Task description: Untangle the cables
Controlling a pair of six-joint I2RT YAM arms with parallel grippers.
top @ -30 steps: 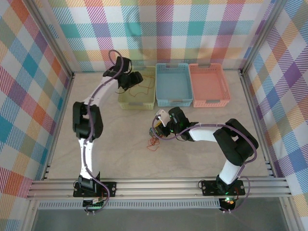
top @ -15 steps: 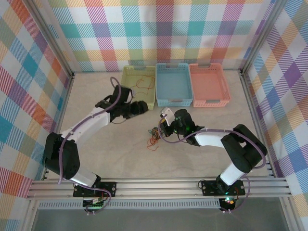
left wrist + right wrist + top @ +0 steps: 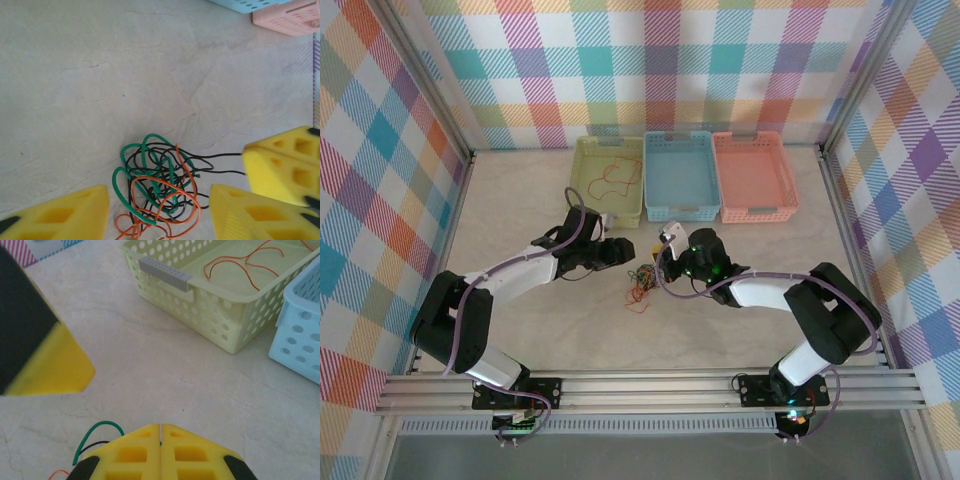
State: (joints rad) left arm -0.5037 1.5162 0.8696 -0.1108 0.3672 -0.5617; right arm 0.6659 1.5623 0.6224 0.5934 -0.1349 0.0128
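The cables [image 3: 640, 285] lie in a tangle of green, black and orange-red cords [image 3: 160, 187] on the table between the two arms. My left gripper [image 3: 155, 212] hangs over the tangle, open, with one yellow finger [image 3: 60, 215] on each side of it and neither touching it. My right gripper [image 3: 657, 268] is shut just right of the tangle. Two black strands [image 3: 227, 156] run taut from the tangle into its yellow fingers [image 3: 282, 167]. In the right wrist view the shut gripper [image 3: 160, 430] has a green loop [image 3: 97, 427] beside it. One orange-red cord [image 3: 240, 262] lies alone in the yellow-green basket [image 3: 574, 185].
Three baskets stand in a row at the back: yellow-green [image 3: 215, 315], blue [image 3: 682, 212] and pink [image 3: 756, 213]. The blue and pink ones hold nothing. A metal frame and plaid walls close in the table.
My left arm has swung from the yellow-green basket down to the tangle, and its jaws have narrowed a little. My right gripper has shut and drawn slightly up and right.
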